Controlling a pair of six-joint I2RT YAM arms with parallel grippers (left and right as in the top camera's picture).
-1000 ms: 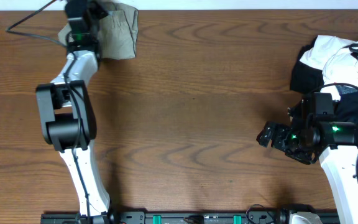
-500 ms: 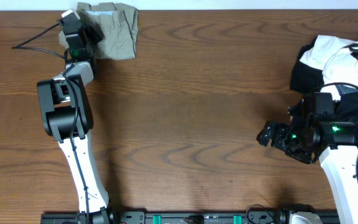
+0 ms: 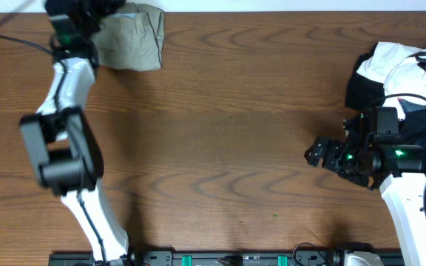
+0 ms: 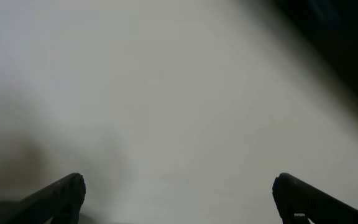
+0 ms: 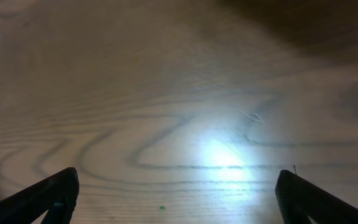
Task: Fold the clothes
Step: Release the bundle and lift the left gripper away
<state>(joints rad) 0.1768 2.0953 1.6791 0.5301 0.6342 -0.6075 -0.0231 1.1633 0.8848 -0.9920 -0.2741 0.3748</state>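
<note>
Now, left end effector [image 3: 102, 13] splayed at khaki clothes [image 3: 135, 38], arm outstretched; right end effector [image 3: 315, 156] splayed too.

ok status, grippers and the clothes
Left gripper open by khaki garment, far left corner. Right gripper open over the table. Black-and-white heap far right, not in the way.
</note>
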